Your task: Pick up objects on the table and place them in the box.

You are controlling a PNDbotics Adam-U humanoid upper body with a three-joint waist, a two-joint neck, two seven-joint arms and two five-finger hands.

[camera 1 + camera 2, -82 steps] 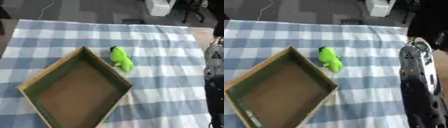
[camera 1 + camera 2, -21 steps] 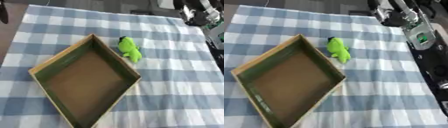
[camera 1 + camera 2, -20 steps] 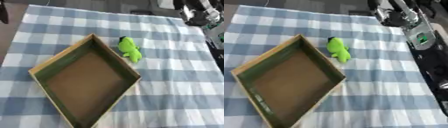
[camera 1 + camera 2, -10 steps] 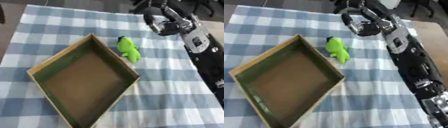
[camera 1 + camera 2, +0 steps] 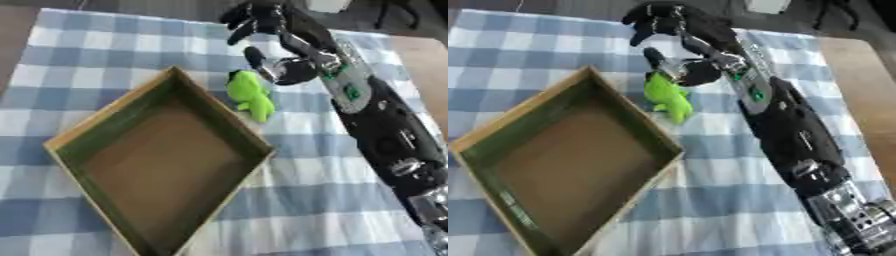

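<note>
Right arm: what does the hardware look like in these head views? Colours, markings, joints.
The right arm is mostly glossy black, with a grey-silver forearm panel carrying a small green marking. A silver ring joint sits at the wrist. The right hand is black with dark fingers. Near the lower edge, silver metal joint parts show. No left arm in view.

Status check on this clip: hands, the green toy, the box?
Right hand open above the green soft toy, not gripping. Left hand not in view. Toy on the checked cloth beside the empty cardboard box. Nothing in the way.
</note>
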